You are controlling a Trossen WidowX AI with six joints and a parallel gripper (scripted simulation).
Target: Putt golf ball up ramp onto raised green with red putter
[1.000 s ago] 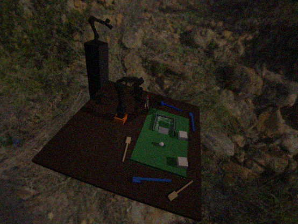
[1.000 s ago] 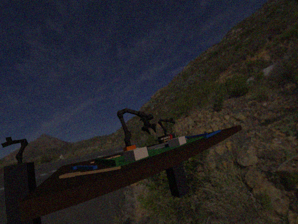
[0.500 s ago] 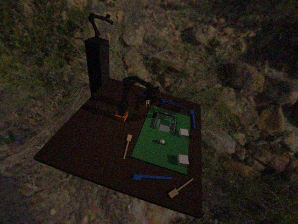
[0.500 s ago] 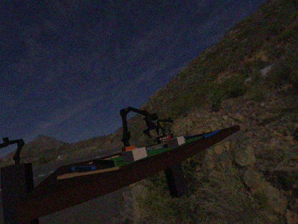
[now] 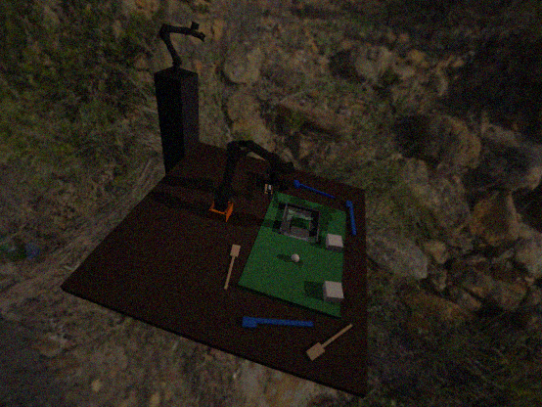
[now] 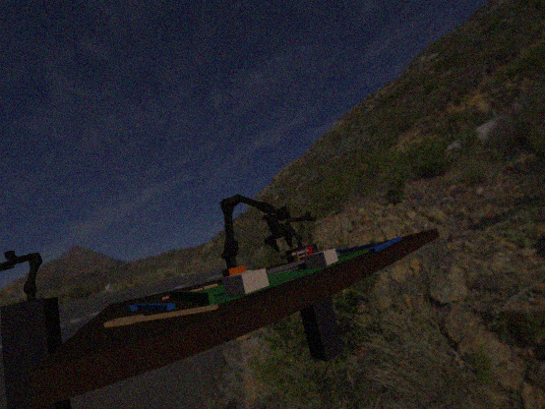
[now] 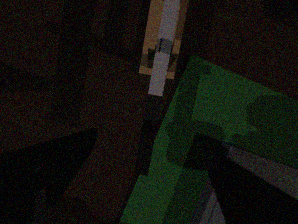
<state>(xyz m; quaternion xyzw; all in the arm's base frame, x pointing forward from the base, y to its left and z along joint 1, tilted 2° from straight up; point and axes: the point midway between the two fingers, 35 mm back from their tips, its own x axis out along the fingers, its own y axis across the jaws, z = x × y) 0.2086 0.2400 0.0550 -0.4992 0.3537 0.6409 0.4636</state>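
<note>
The red putter's pale shaft (image 5: pixel 268 190) (image 7: pixel 160 75) lies on a tan cradle at the mat's back left corner; its dark grip points toward the wrist camera. Its red head (image 6: pixel 308 250) shows in the exterior view. My gripper (image 6: pixel 284 244) (image 7: pixel 151 143) is open and empty above the putter, a finger to each side of the dark grip in the wrist view. The white golf ball (image 5: pixel 294 257) sits on the green mat (image 5: pixel 264 269). The grey-walled ramp and raised green (image 5: pixel 319 221) stand at the mat's back, partly in shadow.
Two white blocks (image 5: pixel 335 243) (image 5: pixel 334 292) stand along the mat's right side. Blue clubs (image 5: pixel 315 189) (image 5: pixel 351 217) (image 5: pixel 279 322) and tan clubs (image 5: pixel 229 273) (image 5: pixel 336 337) lie around the mat. An orange bracket (image 5: pixel 222 210) is at my base. Another arm stands on a dark pedestal (image 5: pixel 178 114).
</note>
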